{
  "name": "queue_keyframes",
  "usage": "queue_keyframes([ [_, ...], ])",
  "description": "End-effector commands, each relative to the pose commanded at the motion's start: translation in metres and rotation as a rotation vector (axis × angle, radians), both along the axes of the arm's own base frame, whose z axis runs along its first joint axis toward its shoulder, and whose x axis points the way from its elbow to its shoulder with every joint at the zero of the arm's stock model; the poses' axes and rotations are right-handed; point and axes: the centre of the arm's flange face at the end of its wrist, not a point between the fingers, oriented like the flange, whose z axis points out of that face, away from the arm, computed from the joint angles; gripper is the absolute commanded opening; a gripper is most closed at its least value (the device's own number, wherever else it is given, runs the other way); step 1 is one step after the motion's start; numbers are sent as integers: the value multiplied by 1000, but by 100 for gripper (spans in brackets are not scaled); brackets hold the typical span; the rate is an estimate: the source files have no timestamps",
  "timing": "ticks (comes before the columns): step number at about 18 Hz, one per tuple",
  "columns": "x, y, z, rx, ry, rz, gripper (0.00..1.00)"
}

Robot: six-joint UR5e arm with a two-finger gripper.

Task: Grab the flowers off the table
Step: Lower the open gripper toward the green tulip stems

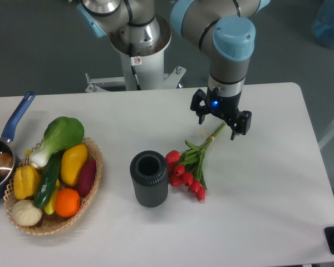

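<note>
The flowers [188,167] lie flat on the white table [267,183], right of centre: red tulip buds point toward the front, and green stems run up and to the right. My gripper [220,118] hangs pointing down over the far end of the stems. Its two black fingers [240,124] are spread apart to either side, so it is open and holds nothing. The arm's wrist does not hide the stem tips or the fingertips from this view.
A dark ribbed vase [149,178] stands upright just left of the tulip buds. A wicker basket [92,183] of toy produce sits at the front left. A blue-handled pot [3,161] is at the left edge. The robot base [136,50] stands behind the table.
</note>
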Motion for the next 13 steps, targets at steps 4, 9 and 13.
queue_keyframes([
  [4, -1, 1, -3, -1, -5, -3, 100],
  [9, 9, -5, -29, -19, -51, 1, 100],
  [13, 11, -7, -43, -32, -73, 3, 100],
])
